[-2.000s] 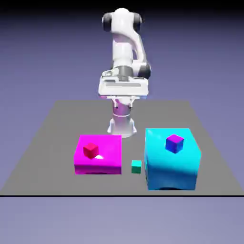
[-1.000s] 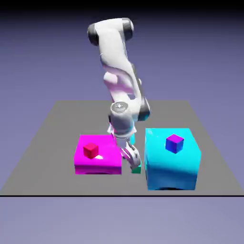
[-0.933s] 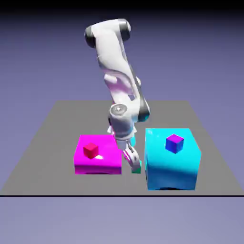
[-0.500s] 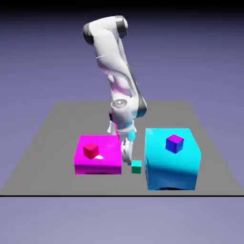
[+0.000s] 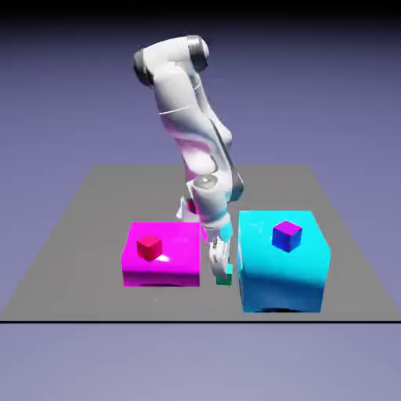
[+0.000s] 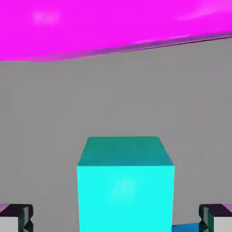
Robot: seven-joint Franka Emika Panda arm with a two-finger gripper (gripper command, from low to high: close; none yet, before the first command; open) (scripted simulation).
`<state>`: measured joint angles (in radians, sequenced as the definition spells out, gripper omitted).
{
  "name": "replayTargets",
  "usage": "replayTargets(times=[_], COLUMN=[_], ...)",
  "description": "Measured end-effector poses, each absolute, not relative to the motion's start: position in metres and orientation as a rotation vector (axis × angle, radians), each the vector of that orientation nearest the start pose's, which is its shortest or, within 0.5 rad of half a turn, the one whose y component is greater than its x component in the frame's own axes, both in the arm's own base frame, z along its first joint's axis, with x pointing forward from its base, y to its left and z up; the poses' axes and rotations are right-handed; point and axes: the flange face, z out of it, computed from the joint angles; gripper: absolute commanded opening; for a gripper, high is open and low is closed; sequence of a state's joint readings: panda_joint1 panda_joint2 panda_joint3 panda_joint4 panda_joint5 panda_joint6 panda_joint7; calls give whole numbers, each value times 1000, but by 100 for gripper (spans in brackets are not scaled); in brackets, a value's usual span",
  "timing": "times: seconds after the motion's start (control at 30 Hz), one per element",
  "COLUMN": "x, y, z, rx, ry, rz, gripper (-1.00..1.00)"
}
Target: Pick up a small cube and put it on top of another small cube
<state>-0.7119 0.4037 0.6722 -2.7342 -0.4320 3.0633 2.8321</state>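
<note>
While end effector (image 5: pixel 221 269) gapes empty, teal cube (image 6: pixel 125 183) sits between fingertips (image 6: pixel 16 217), untouched.

Tiny teal-green cube (image 6: pixel 125 181), plain-faced, smallest in view. Sat flat and upright on the grey table (image 5: pixel 86 227), in the narrow gap between the magenta block (image 5: pixel 160 254) and the big cyan block (image 5: pixel 282 270), near both. Mostly hidden in the exterior view, only a green sliver (image 5: pixel 228 271) showing. Filled the lower middle of the hand view, square-on, bright front face, darker top.
</note>
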Motion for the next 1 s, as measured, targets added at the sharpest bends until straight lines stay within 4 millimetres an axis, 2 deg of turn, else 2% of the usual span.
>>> replayTargets(times=[0.13, 0.17, 0.23, 0.57, 0.83, 0.97, 1.0], x=[378, 377, 377, 381, 377, 380, 389], y=[53, 53, 53, 51, 44, 13, 13], z=[121, 118, 118, 161, 186, 180, 184], rx=[-989, -991, -991, -976, -989, -1105, -1177], ry=[2876, 2877, 2877, 2861, 2874, 2887, 2846], rz=[274, 271, 271, 295, 273, 245, 217], gripper=[0, -100, -100, -100, -100, -100, -100])
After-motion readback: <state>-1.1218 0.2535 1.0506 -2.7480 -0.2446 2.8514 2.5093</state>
